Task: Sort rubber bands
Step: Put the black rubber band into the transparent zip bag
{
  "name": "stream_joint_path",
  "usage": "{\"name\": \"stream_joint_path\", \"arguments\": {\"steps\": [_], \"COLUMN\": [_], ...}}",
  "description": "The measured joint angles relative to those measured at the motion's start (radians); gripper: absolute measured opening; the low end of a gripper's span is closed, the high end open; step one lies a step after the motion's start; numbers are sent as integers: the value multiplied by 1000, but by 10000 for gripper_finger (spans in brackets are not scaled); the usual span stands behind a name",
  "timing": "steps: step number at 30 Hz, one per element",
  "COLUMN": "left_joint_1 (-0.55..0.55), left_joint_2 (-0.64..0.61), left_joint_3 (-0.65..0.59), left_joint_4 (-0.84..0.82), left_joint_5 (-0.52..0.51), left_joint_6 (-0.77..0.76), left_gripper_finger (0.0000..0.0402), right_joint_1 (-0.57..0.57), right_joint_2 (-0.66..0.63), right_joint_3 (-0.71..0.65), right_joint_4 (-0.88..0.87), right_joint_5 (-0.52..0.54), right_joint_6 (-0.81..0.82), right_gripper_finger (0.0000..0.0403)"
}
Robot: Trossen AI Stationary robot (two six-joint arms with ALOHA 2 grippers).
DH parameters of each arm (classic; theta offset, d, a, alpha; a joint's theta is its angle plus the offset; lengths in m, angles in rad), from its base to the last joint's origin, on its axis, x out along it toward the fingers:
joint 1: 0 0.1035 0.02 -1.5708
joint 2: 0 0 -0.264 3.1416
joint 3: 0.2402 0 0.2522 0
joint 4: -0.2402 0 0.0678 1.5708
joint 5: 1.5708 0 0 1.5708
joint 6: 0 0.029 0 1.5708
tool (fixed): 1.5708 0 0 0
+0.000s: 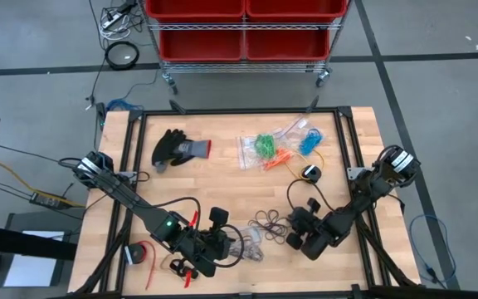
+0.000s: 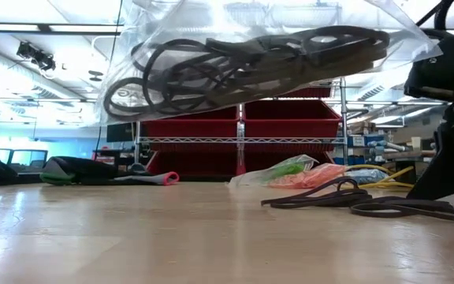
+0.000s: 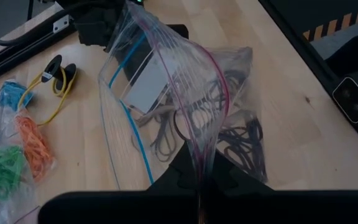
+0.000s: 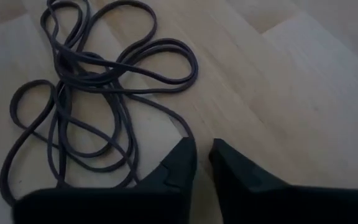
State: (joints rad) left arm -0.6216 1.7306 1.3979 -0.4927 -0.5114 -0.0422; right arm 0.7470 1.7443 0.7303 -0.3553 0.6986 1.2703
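A clear zip bag [image 3: 166, 81] with several black rubber bands [image 2: 235, 63] inside hangs from my shut left gripper [image 3: 201, 179], near the table's front edge [image 1: 222, 242]. More black rubber bands [image 4: 92, 81] lie loose on the wood [image 1: 268, 223]. My right gripper [image 4: 202, 152] is low beside them [image 1: 293, 226], fingers a narrow gap apart with bare wood between. One strand [image 4: 182, 124] runs up to a fingertip. Bags of green [image 1: 264, 145], orange [image 1: 279, 157] and blue bands [image 1: 309, 143] lie at the far middle. My left gripper pinches the bag's pink-striped mouth edge [image 3: 207, 155] between its two fingers. The other, blue-striped lip [image 3: 129, 124] stands apart, so the mouth gapes. The bag hangs lifted above the table. My right gripper: I cannot tell whether the fingertip [image 4: 182, 155] touches the strand.
A black glove [image 1: 177, 148] lies at the far left. A yellow cable [image 1: 315, 170] lies right of the sorted bags. A red roll [image 1: 139, 253] sits at the near left. A cart with red bins [image 1: 243, 29] stands beyond the far edge.
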Motion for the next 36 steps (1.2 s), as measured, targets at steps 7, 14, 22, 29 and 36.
{"name": "stream_joint_path", "arguments": {"steps": [7,14,22,29,36], "left_joint_1": [0,0,0,0,0], "left_joint_2": [0,0,0,0,0], "left_joint_3": [0,0,0,0,0], "left_joint_4": [1,0,0,0,0], "left_joint_5": [0,0,0,0,0], "left_joint_6": [0,-13,-13,-5,5], "left_gripper_finger": [2,2,2,2,2], "right_joint_1": [-34,-40,-40,-59,-116], "right_joint_2": [0,-21,-94,-111,-111], "right_joint_3": [2,78,295,505,653], "right_joint_4": [-12,-221,-492,-511,-491], "right_joint_5": [-27,-8,103,233,300], "right_joint_6": [-60,-67,-111,-349,-582], "right_gripper_finger": [3,0,0,0,0]}}
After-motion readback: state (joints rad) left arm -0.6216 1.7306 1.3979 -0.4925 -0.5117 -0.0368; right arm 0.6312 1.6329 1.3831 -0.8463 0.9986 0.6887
